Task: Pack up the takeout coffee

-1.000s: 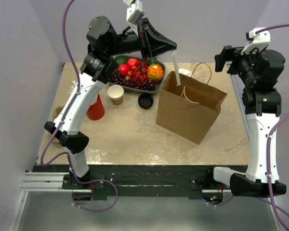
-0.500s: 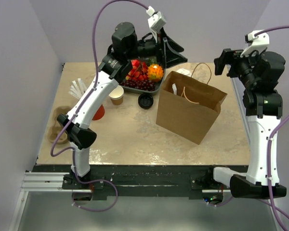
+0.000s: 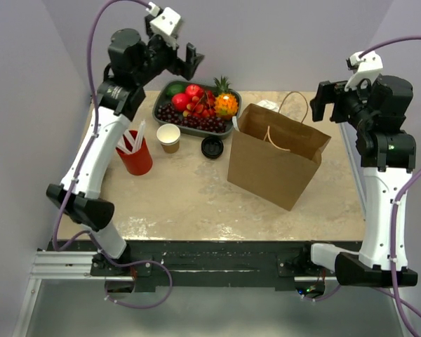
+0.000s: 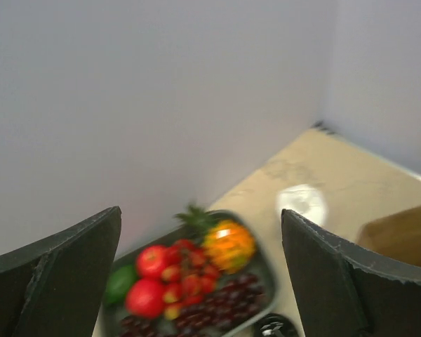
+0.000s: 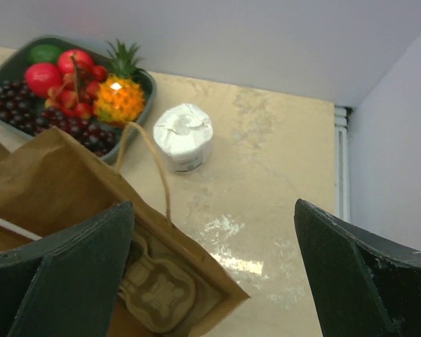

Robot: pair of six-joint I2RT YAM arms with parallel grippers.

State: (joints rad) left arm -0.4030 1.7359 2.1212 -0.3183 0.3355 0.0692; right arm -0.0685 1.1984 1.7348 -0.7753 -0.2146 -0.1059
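much of the bench [image 3: 182,196], the lower stretch of the top view just ahead of the arm bases, carries nothing and is the widest room for moving. above it, right of centre, the bag [image 3: 266,165] stands open-mouthed with its handles up. the right wrist view shows a carrier [image 5: 158,291] on its floor and no cup inside. just left of the bag lies the lid [image 3: 212,146]. next comes the cup [image 3: 168,137], topless and apart from it, then the red cup [image 3: 137,158]. no lidded cup shows, so i judge the coffee unpacked, with lidding and bagging left. higher up sit the tray [image 3: 157,111] and, behind the bag, a roll [image 5: 184,137]. the left hand [image 4: 200,213] hangs spread and empty at upper left, close to the back wall. the right hand [image 5: 214,205], also spread and empty, hangs at upper right near the handles, with the bench edge and side wall close.
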